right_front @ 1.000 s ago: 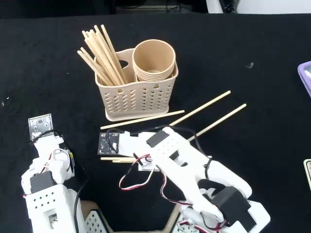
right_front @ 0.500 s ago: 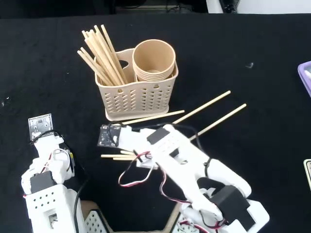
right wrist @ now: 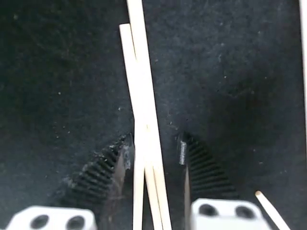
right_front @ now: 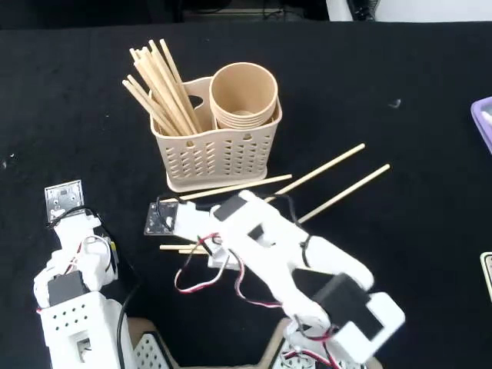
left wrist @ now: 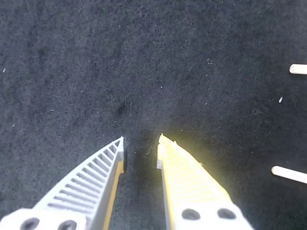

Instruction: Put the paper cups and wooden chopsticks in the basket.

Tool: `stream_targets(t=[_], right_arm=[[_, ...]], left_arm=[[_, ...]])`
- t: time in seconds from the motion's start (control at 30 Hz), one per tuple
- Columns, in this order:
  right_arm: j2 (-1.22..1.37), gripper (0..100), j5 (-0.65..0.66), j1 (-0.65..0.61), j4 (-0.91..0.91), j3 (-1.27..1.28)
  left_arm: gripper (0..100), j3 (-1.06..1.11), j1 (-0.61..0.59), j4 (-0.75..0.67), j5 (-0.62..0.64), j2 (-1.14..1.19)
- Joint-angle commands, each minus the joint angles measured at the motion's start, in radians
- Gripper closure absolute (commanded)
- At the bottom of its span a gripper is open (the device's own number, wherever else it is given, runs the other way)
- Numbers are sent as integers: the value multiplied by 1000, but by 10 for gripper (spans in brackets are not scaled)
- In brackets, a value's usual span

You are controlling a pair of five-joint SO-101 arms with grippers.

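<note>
A beige slotted basket (right_front: 215, 154) holds a bundle of wooden chopsticks (right_front: 160, 86) and stacked paper cups (right_front: 243, 94). One loose chopstick (right_front: 231, 187) lies just in front of the basket, and two more (right_front: 329, 169) (right_front: 346, 192) lie to its right. Three chopsticks (right_front: 178, 247) (right wrist: 144, 110) lie together on the mat under the right arm. My right gripper (right wrist: 154, 151) is open and straddles them low over the mat. My left gripper (left wrist: 140, 146) hovers over bare mat at the front left, slightly open and holding nothing.
Black mat (right_front: 400, 254) covers the table. Two chopstick ends (left wrist: 297, 69) (left wrist: 288, 173) show at the edge of the left wrist view. A purple object (right_front: 483, 119) sits at the table's right edge. Room is free at the right and back left.
My right arm has swung left, and its gripper has opened around the chopsticks on the mat. The left arm has not moved.
</note>
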Motion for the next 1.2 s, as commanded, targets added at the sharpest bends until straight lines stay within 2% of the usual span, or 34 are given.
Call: stream_targets(t=[0.0,0.07,0.2,0.37,0.5,0.73,1.17], right_arm=[[30,892,-8,-9,11,-30],[30,995,-8,-6,9,-35],[-18,986,-8,20,11,-36],[-239,988,-3,74,60,-35],[-412,988,26,80,126,-30],[-625,988,18,75,130,-54],[-713,988,-157,74,129,-363]], left_arm=[[873,-8,-8,-18,9,-11],[873,-8,-8,-18,9,-11],[873,-8,-8,-18,9,-11],[873,-8,-8,-18,9,-11],[873,-8,-8,-20,9,-11],[873,-8,-8,-20,9,-11],[873,-8,-7,-18,9,-11]])
